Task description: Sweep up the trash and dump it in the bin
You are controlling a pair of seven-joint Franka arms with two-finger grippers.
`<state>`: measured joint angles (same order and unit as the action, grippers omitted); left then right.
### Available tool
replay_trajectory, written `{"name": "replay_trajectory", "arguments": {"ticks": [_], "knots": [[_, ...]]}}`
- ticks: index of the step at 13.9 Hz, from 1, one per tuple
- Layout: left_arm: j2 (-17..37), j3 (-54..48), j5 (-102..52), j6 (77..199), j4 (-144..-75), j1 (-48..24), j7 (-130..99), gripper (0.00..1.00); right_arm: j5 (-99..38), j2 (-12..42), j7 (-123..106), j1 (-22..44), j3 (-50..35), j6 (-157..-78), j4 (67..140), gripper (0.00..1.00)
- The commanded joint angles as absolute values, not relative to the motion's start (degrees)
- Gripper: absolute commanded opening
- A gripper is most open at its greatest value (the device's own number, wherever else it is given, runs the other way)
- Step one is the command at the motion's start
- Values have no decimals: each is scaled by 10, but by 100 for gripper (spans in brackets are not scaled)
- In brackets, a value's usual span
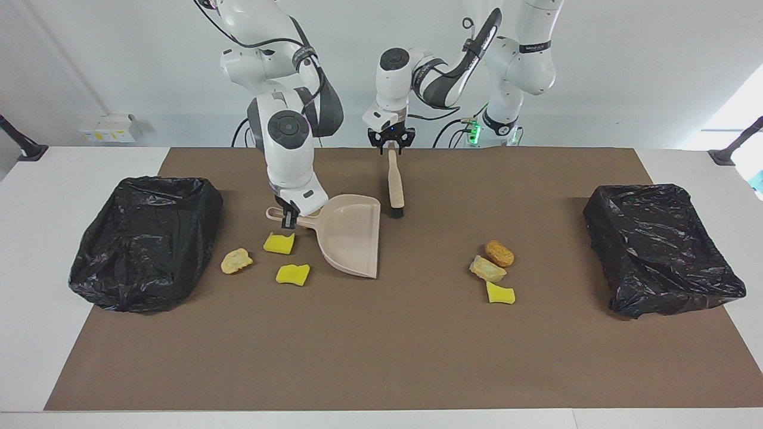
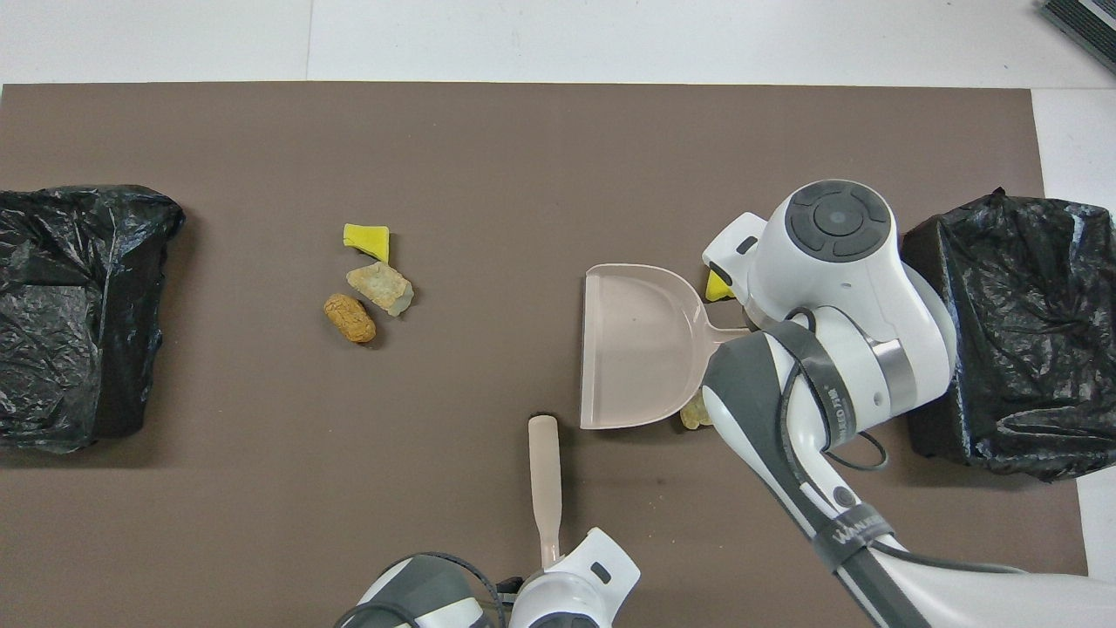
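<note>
My right gripper (image 1: 288, 219) is shut on the handle of the beige dustpan (image 1: 351, 235), which rests on the brown mat with its mouth toward the left arm's end. Two yellow sponge bits (image 1: 279, 243) (image 1: 292, 274) and a tan chunk (image 1: 236, 261) of trash lie beside it. Another chunk (image 2: 695, 412) shows at the pan's edge in the overhead view. My left gripper (image 1: 390, 146) is closing on the handle end of the beige brush (image 1: 395, 182), whose black bristles touch the mat. An orange-brown chunk (image 1: 499, 253), a tan chunk (image 1: 487, 269) and a yellow bit (image 1: 500, 293) lie toward the left arm's end.
Two bins lined with black bags stand on the mat, one at the right arm's end (image 1: 146, 238) and one at the left arm's end (image 1: 658, 250). Bare mat (image 1: 381, 345) stretches farther from the robots than the trash.
</note>
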<state>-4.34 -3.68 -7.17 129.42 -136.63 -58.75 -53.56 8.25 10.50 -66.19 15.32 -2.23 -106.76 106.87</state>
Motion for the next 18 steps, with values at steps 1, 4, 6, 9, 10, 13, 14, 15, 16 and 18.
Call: {"name": "replay_trajectory", "arguments": {"ticks": [1, 4, 6, 9, 10, 13, 14, 15, 16, 18], "knots": [[-54, -27, -75, 1292, -1375, -591, -541, 0, 91, 83, -682, 144, -27, -1080, 1091, 0], [-63, -24, -75, 1268, -1368, -565, -531, 0, 91, 83, -681, 144, -27, -1085, 1091, 0], [-69, -21, -74, 1224, -1349, -538, -499, 0, 91, 78, -680, 145, -28, -1105, 1106, 0], [-110, -20, -69, 1147, -1336, -464, -448, 0, 91, 81, -672, 161, -28, -1136, 1123, 0], [-121, -20, -65, 1135, -1337, -436, -424, 0, 91, 82, -660, 166, -28, -1142, 1122, 0], [-144, -19, -62, 1107, -1327, -291, -374, 0, 92, 97, -642, 185, -28, -1171, 1114, 0], [-137, -20, -62, 1107, -1318, -247, -364, 0, 94, 106, -642, 185, -28, -1182, 1111, 0], [-129, -19, -62, 1126, -1316, -214, -321, 0, 100, 115, -642, 185, -29, -1191, 1107, 0], [-120, -19, -62, 1155, -1316, -172, -243, 0, 104, 121, -642, 190, -30, -1198, 1098, 0], [-89, -19, -60, 1167, -1295, -102, -137, 0, 104, 141, -637, 201, -30, -1201, 1074, 0]]}}
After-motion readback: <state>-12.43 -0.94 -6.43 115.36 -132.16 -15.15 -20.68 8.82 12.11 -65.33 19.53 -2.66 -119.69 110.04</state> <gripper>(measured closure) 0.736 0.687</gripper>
